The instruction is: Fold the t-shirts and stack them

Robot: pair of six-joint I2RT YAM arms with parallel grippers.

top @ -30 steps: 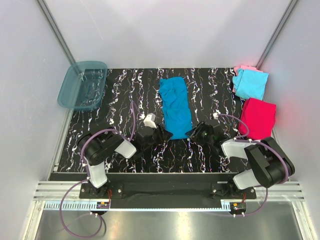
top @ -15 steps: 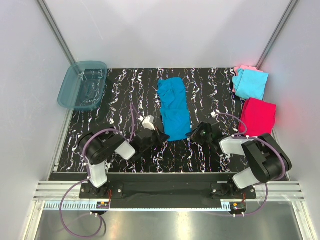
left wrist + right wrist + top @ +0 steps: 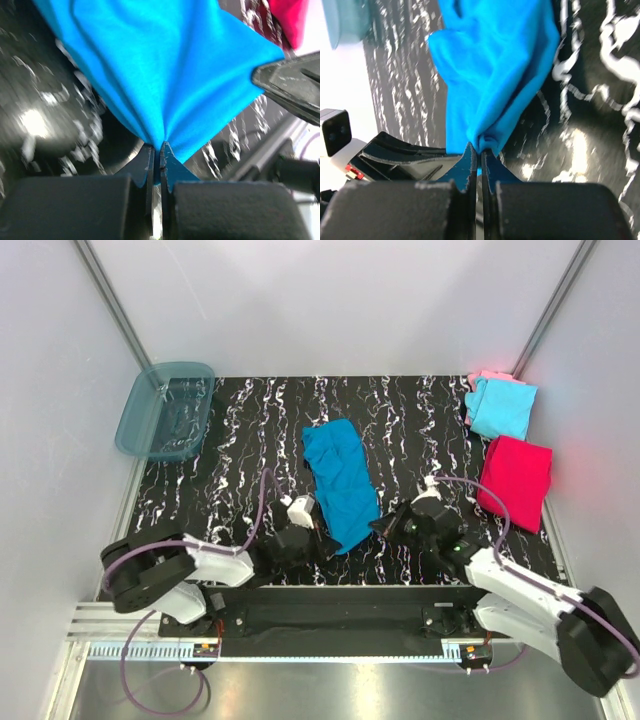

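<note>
The large teal-blue t-shirt lies as a long folded strip slanting across the middle of the black marbled table. My left gripper is shut on the strip's near left corner, where cloth fans out from the closed tips. At the near right corner my right gripper is shut on a bunched fold pinched at its tips. The light cyan shirt lies on the pale pink one at the far right, with the magenta-red shirt nearer.
A translucent teal tub stands at the far left corner. Grey walls close in the table on three sides. The two grippers sit close together near the front edge, each showing in the other's wrist view: the right one and the left one.
Both grippers have shut on the near end of the teal-blue shirt and drawn back toward the front edge. The shirt slid nearer and now slants to the left at its far end.
</note>
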